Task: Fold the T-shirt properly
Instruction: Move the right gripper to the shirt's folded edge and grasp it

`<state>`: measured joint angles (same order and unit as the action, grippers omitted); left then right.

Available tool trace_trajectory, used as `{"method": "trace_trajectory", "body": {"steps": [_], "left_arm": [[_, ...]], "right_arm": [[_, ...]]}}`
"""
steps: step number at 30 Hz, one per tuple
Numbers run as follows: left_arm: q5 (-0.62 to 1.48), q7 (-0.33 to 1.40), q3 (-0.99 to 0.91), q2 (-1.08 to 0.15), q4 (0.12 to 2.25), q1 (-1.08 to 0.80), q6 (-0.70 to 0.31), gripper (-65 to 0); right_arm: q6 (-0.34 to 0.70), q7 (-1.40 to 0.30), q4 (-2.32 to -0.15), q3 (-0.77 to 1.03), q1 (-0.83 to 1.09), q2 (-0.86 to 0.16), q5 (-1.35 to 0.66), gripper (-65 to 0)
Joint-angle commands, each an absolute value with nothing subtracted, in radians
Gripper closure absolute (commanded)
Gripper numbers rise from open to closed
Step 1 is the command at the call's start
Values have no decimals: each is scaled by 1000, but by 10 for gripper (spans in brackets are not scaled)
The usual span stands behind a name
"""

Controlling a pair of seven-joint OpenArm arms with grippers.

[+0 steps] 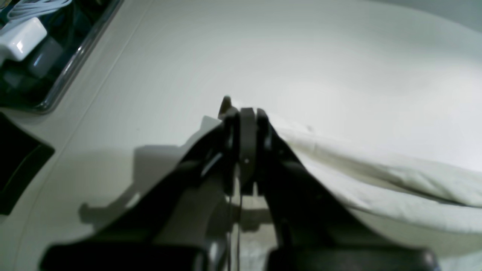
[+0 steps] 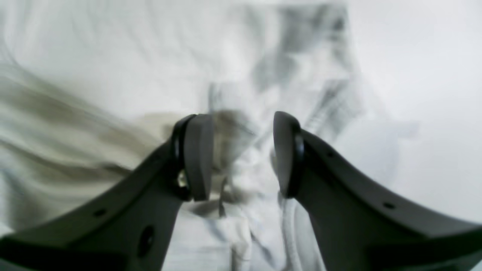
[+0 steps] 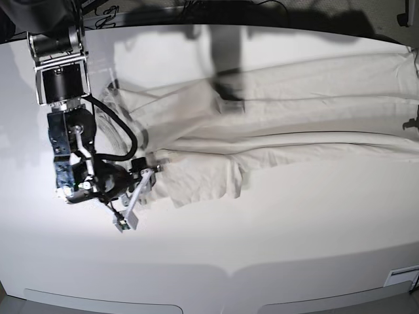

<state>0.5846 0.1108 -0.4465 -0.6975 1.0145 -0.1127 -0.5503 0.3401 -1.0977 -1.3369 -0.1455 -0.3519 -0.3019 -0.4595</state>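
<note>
T-shirt [image 3: 275, 124] is stretched out across the table [image 3: 262, 242], long axis running left-right, bunched sleeve/edge at its left end. Right gripper [image 2: 241, 154] has its jaws spread, blurred cloth directly between and beyond them, not pinched. In the base view it sits at the shirt's left edge, so it's the nearer arm there. Left gripper [image 1: 246, 116] is pressed together on a fold of the shirt, fabric trailing right. Only the left wrist view shows that pinch; the base view barely shows the left arm, at the right edge.
</note>
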Motion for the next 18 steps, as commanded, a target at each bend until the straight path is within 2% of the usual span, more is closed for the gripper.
{"method": "trace_trajectory", "body": {"steps": [1, 5, 18], "left_arm": [[599, 81, -459, -728, 1029, -99, -550, 0], [599, 81, -459, -728, 1029, -99, -550, 0], [599, 81, -459, -728, 1029, -99, -550, 0]], "right_arm": [[340, -1097, -1355, -114, -374, -307, -491, -267], [340, -1106, -1351, -42, -347, -308, -535, -267], [340, -1107, -1349, -39, -292, -277, -534, -267]]}}
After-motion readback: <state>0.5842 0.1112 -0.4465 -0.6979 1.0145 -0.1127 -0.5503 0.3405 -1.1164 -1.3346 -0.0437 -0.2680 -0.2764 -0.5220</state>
